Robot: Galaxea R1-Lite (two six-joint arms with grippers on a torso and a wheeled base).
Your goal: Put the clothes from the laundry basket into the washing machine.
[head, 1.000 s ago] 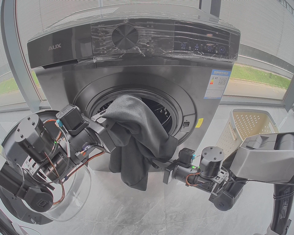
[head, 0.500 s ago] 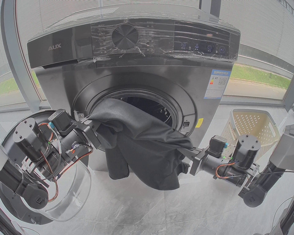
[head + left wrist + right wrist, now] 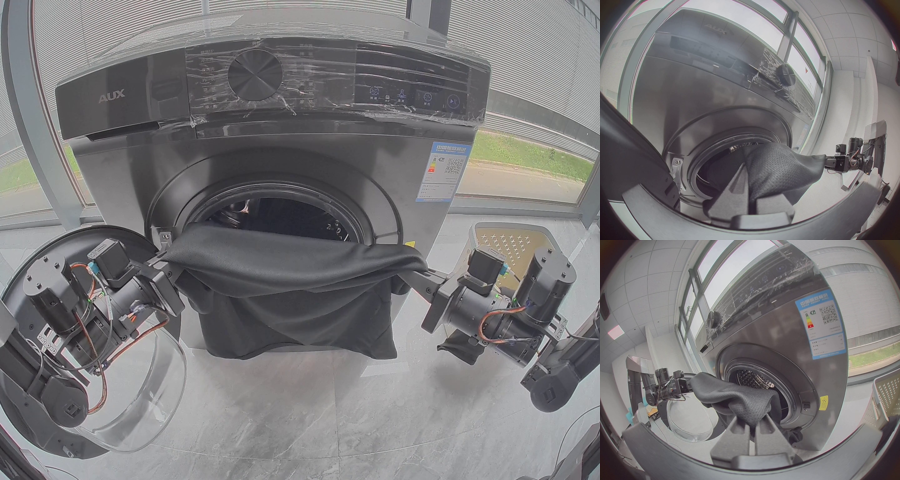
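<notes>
Stretching dark garment (image 3: 287, 275) flat across centre of frame, in front of lower half of drum opening (image 3: 284, 212) of washing machine (image 3: 281, 150). Pinched at left end by left gripper (image 3: 165, 253), at right end by right gripper (image 3: 422, 278); clamped tight on cloth at both ends, confirmed close-up in wrist views. Bunched and draped by the left arm a second back, with grippers near each other; since pulled well apart toward left and right of frame, hanging now as a taut sheet, lower edge free. Not yet inside drum. Judged: spread done, ready for feeding forward through opening. Noted laundry basket (image 3: 519, 240) at right of frame behind right arm, door (image 3: 144, 387) swung open at lower left
</notes>
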